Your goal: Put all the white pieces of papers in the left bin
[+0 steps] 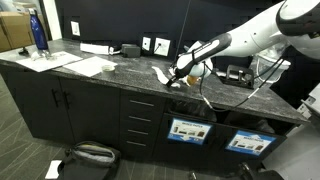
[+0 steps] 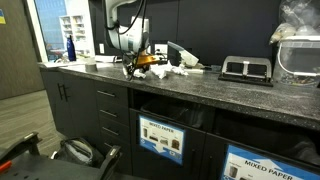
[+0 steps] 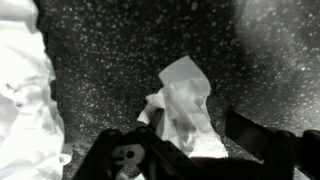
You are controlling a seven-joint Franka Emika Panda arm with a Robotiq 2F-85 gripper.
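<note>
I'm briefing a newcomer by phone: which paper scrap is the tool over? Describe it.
On the dark speckled counter above the drawers, look under the robot's tool. The scrap is the small crumpled white piece between its fingers, apart from the bigger white paper beside it.

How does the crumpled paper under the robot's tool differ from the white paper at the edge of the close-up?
The middle paper scrap sits between the fingers of the tool; the edge paper scrap lies beside it, outside them. The middle paper scrap is nearly all in view; the edge paper scrap runs out of frame and looks bigger. Both are white, crumpled, on the dark speckled counter.
</note>
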